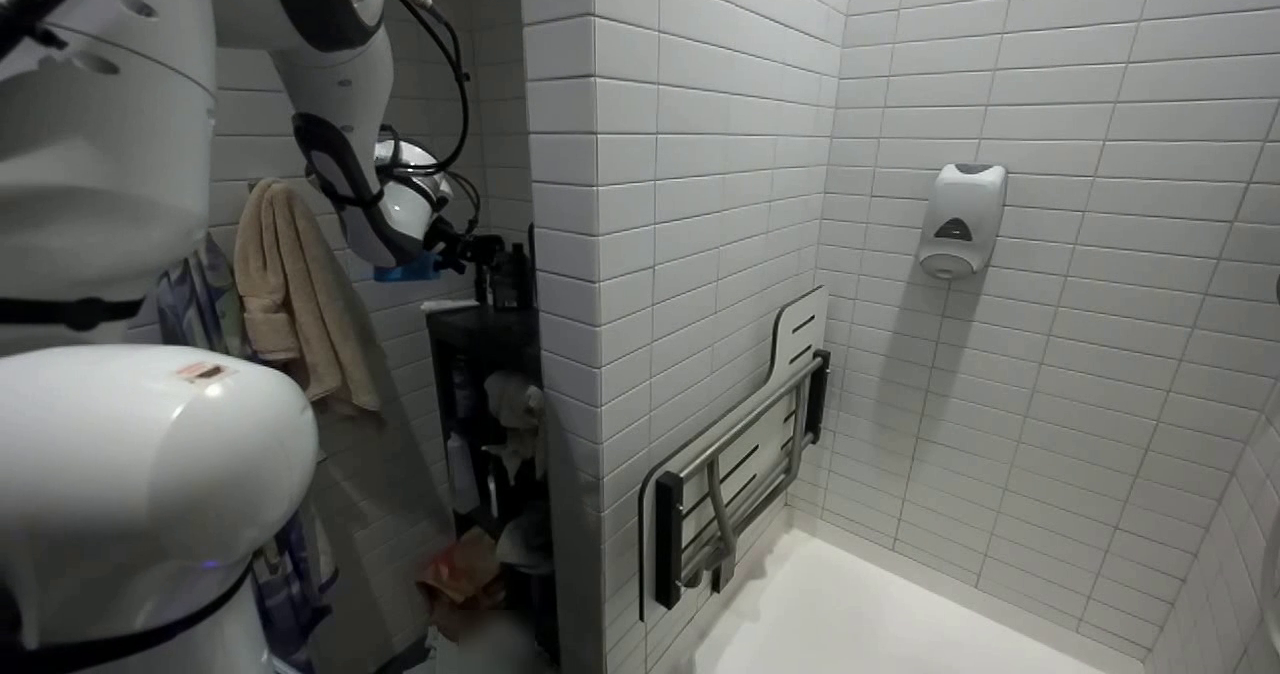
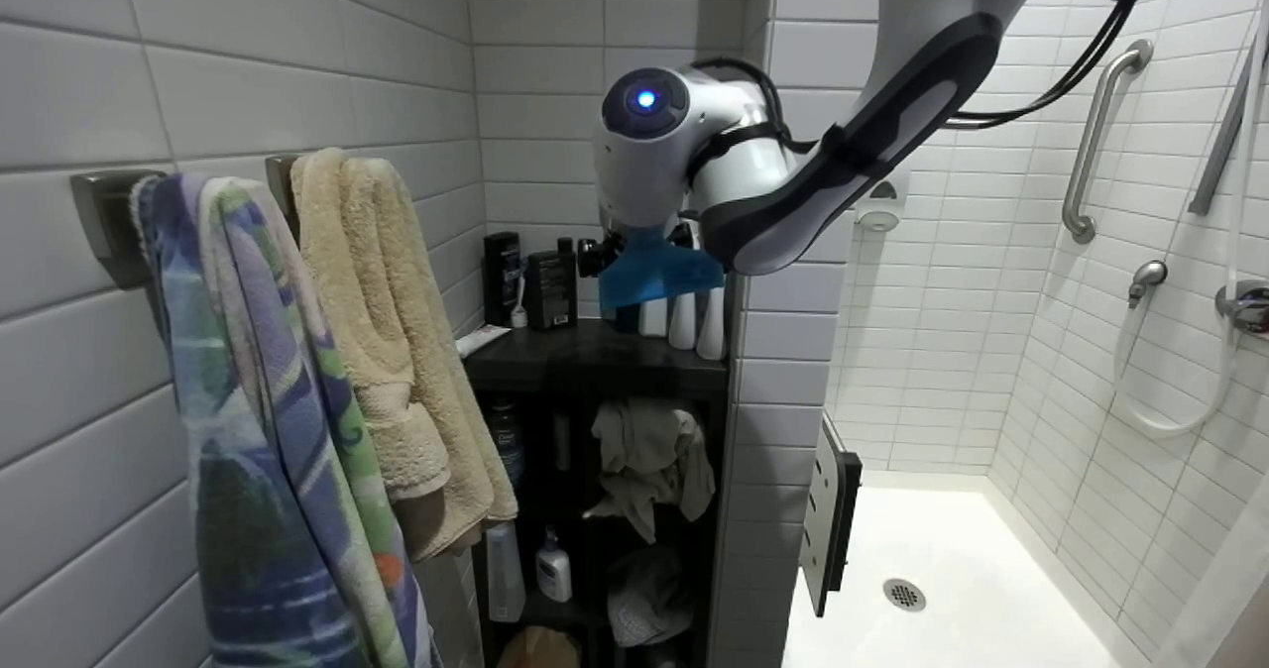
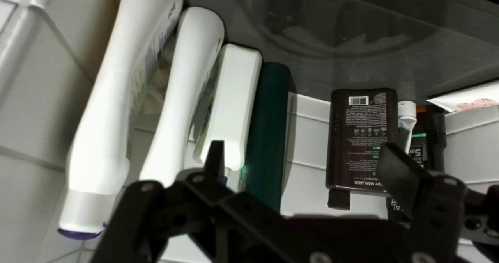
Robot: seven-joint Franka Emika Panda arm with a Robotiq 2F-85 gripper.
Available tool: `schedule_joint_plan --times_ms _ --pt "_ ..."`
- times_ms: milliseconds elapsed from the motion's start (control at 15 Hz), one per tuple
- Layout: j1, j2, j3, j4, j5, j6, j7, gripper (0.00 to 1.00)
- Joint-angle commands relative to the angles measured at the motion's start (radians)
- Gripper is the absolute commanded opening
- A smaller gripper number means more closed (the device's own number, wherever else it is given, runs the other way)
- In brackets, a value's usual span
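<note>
Ahead of my spread, empty gripper, the green container and brown bottle look stiff, likely slippery, best taken mid-body.

White tiled walls; dark shelf unit in corner; white shower floor, 1 drain; folded wall seat.

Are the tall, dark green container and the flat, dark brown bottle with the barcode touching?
Apart. The wrist view shows white wall tiles in a clear gap between the tall, dark green container and the flat, dark brown bottle.
</note>
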Motion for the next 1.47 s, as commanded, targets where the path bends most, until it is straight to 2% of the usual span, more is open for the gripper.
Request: schedule_joint_plan --times_ms 0,267,333,1400 --pt "0.023 0.013 -0.01 0.022 -0.057 -0.061 0.07 1.0" --pt "0.01 0.033 0.012 0.029 -0.001 -0.062 0.025 1.0" --pt "0.008 0.008 0.009 0.003 -0.013 -0.057 0.032 1.0" --pt "0.01 0.026 0.011 0.014 -0.009 -0.057 0.032 1.0"
